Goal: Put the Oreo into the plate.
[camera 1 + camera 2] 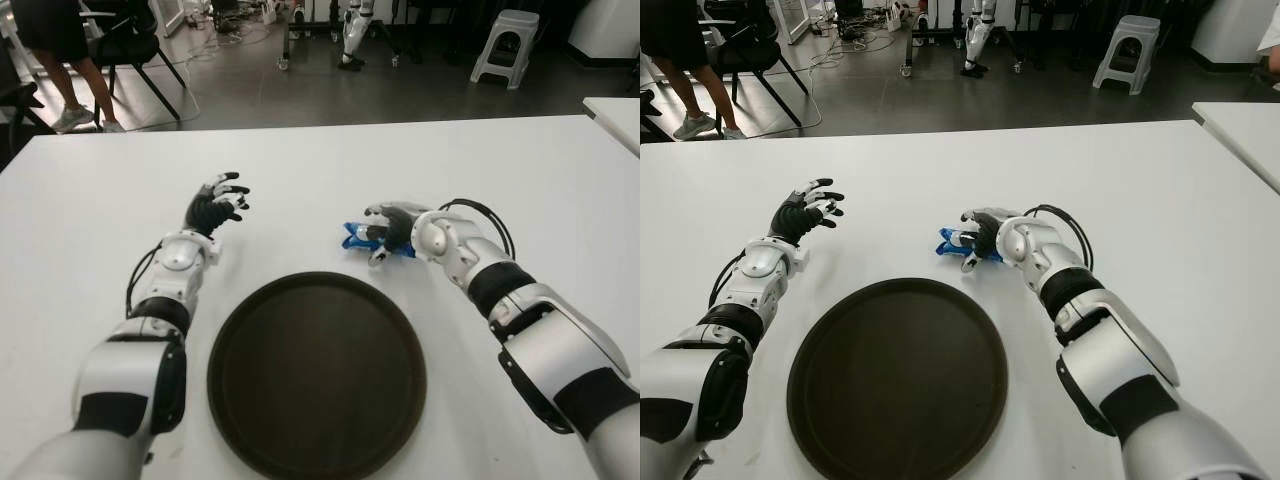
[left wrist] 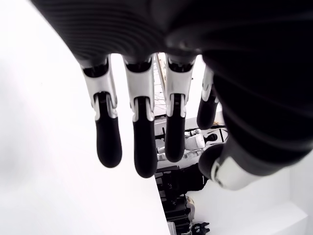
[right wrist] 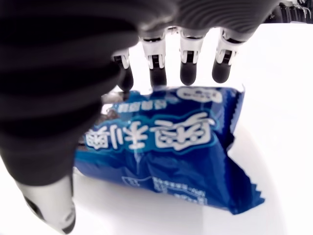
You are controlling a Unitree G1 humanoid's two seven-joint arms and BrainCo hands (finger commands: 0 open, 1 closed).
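Closest to the robot, a round dark plate (image 1: pixel 316 375) sits on the white table (image 1: pixel 520 170), bare inside. Just beyond its far right rim lies the Oreo (image 3: pixel 166 152), a blue wrapped packet flat on the tabletop, outside the plate. The right hand (image 1: pixel 392 228) is over it: in the wrist view its fingers (image 3: pixel 190 68) reach down along the packet's far edge with the thumb at the near side, bracketing it, but they are not closed around it, so I'd call the hand loose rather than gripping. Left of the plate's far side, the left hand (image 1: pixel 215 205) is raised with fingers spread, holding nothing. Past the table's far edge stand a chair (image 1: pixel 130 45), a person's legs (image 1: pixel 80 85) and a grey stool (image 1: pixel 503 45).
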